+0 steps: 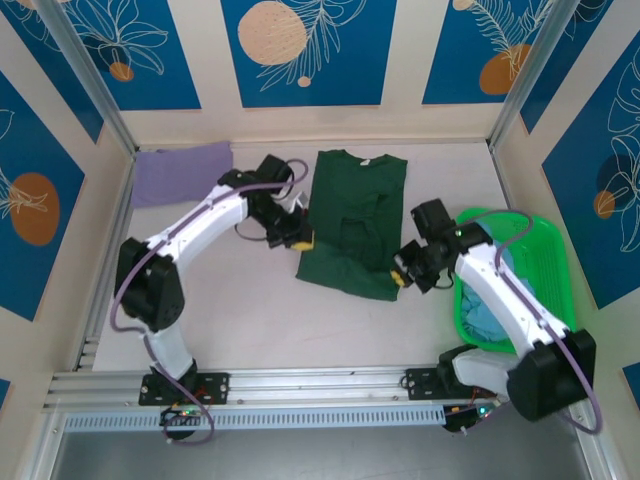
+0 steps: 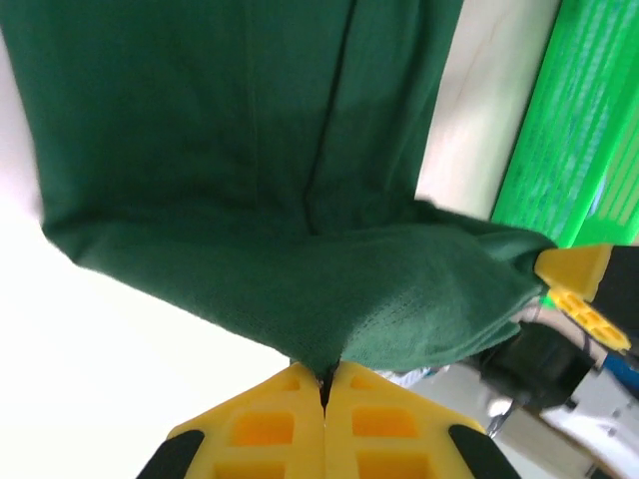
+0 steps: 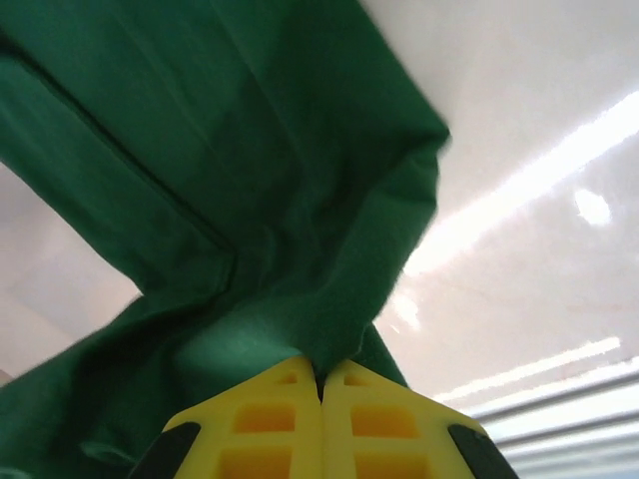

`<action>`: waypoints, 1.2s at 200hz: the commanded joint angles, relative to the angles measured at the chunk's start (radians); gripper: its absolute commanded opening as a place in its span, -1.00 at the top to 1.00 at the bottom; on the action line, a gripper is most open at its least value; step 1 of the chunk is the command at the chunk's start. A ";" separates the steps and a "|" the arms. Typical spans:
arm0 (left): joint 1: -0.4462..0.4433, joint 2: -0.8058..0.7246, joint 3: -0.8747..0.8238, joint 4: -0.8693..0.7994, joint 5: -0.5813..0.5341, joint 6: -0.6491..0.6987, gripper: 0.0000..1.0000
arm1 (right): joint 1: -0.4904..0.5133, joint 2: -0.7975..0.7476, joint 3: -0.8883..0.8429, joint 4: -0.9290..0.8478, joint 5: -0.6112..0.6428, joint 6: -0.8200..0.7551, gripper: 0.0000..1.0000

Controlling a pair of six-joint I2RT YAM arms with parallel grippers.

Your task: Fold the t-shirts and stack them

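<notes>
Tabletop: tools tight on green t-shirt

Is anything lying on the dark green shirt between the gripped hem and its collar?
Nothing visible: the dark green shirt is bare up to its collar; the lavender shirt and basket sit to either side.
</notes>
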 commanded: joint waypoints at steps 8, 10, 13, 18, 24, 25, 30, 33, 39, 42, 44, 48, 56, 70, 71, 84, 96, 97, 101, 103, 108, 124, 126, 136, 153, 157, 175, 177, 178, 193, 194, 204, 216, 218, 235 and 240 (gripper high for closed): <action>0.046 0.170 0.199 -0.059 -0.027 -0.053 1.00 | -0.112 0.201 0.134 0.023 -0.093 -0.157 1.00; 0.048 0.182 0.212 -0.060 -0.029 -0.055 1.00 | -0.117 0.221 0.147 0.021 -0.096 -0.162 1.00; 0.051 0.200 0.233 -0.063 -0.034 -0.057 1.00 | -0.128 0.247 0.168 0.017 -0.098 -0.169 1.00; 0.056 0.231 0.267 -0.070 -0.042 -0.059 1.00 | -0.141 0.288 0.201 0.011 -0.102 -0.182 1.00; 0.063 0.270 0.310 -0.079 -0.045 -0.064 1.00 | -0.157 0.335 0.241 0.007 -0.107 -0.196 1.00; 0.064 0.278 0.317 -0.079 -0.045 -0.064 1.00 | -0.159 0.341 0.245 0.006 -0.107 -0.199 1.00; 0.069 0.309 0.350 -0.088 -0.046 -0.068 1.00 | -0.169 0.385 0.280 0.002 -0.108 -0.208 1.00; 0.073 0.328 0.371 -0.093 -0.047 -0.070 1.00 | -0.174 0.407 0.301 0.000 -0.110 -0.213 1.00; 0.079 0.360 0.405 -0.102 -0.053 -0.078 1.00 | -0.185 0.452 0.338 -0.003 -0.116 -0.222 1.00; 0.083 0.375 0.419 -0.104 -0.056 -0.080 1.00 | -0.190 0.473 0.355 -0.003 -0.121 -0.228 1.00; 0.085 0.385 0.429 -0.105 -0.057 -0.082 1.00 | -0.193 0.487 0.368 -0.002 -0.126 -0.230 1.00; 0.089 0.400 0.444 -0.104 -0.059 -0.088 1.00 | -0.198 0.512 0.393 -0.004 -0.131 -0.237 1.00; 0.096 0.427 0.467 -0.097 -0.063 -0.098 1.00 | -0.206 0.565 0.448 -0.013 -0.138 -0.246 1.00; 0.107 0.459 0.485 -0.077 -0.073 -0.123 1.00 | -0.214 0.661 0.534 -0.046 -0.135 -0.261 1.00; 0.108 0.460 0.486 -0.075 -0.073 -0.125 1.00 | -0.214 0.666 0.537 -0.049 -0.135 -0.263 1.00; 0.116 0.484 0.498 -0.063 -0.078 -0.149 1.00 | -0.220 0.736 0.605 -0.080 -0.135 -0.271 1.00; 0.123 0.502 0.508 -0.058 -0.092 -0.163 1.00 | -0.225 0.779 0.645 -0.090 -0.133 -0.274 1.00; 0.123 0.504 0.510 -0.057 -0.094 -0.163 1.00 | -0.225 0.782 0.648 -0.091 -0.132 -0.273 1.00; 0.125 0.510 0.513 -0.053 -0.095 -0.168 1.00 | -0.225 0.795 0.659 -0.092 -0.131 -0.273 1.00; 0.125 0.512 0.514 -0.050 -0.094 -0.168 1.00 | -0.225 0.801 0.663 -0.094 -0.129 -0.272 1.00; 0.128 0.521 0.520 -0.047 -0.093 -0.173 1.00 | -0.228 0.815 0.674 -0.095 -0.129 -0.271 1.00; 0.133 0.557 0.556 -0.060 -0.098 -0.182 1.00 | -0.238 0.864 0.706 -0.107 -0.132 -0.256 1.00; 0.133 0.560 0.561 -0.060 -0.098 -0.182 1.00 | -0.240 0.870 0.709 -0.108 -0.133 -0.255 1.00; 0.137 0.581 0.578 -0.059 -0.096 -0.186 0.90 | -0.246 0.891 0.724 -0.108 -0.135 -0.244 1.00; 0.144 0.609 0.606 -0.041 -0.077 -0.200 0.85 | -0.249 0.926 0.751 -0.111 -0.140 -0.235 0.94; 0.148 0.616 0.615 -0.036 -0.074 -0.207 0.86 | -0.251 0.933 0.763 -0.115 -0.138 -0.232 0.95; 0.156 0.642 0.668 -0.022 -0.062 -0.225 0.81 | -0.255 0.950 0.796 -0.128 -0.143 -0.218 0.94; 0.157 0.645 0.675 -0.020 -0.061 -0.227 0.80 | -0.257 0.950 0.799 -0.127 -0.144 -0.215 0.94; 0.157 0.645 0.678 -0.019 -0.059 -0.228 0.80 | -0.257 0.950 0.800 -0.127 -0.145 -0.214 0.94; 0.163 0.673 0.732 -0.018 -0.043 -0.243 0.70 | -0.262 0.953 0.811 -0.129 -0.147 -0.194 0.86; 0.164 0.675 0.736 -0.018 -0.042 -0.243 0.67 | -0.261 0.954 0.812 -0.128 -0.149 -0.192 0.85; 0.170 0.692 0.771 -0.034 -0.041 -0.251 0.37 | -0.268 0.955 0.814 -0.117 -0.177 -0.183 0.62; 0.182 0.690 0.790 -0.050 -0.061 -0.258 0.03 | -0.272 0.953 0.829 -0.119 -0.184 -0.181 0.31; 0.183 0.686 0.789 -0.050 -0.064 -0.258 0.00 | -0.274 0.952 0.830 -0.120 -0.183 -0.181 0.28; 0.191 0.642 0.788 -0.051 -0.092 -0.244 -0.19 | -0.280 0.917 0.848 -0.125 -0.150 -0.188 0.11; 0.193 0.626 0.786 -0.054 -0.103 -0.236 -0.19 | -0.282 0.897 0.842 -0.113 -0.147 -0.191 0.08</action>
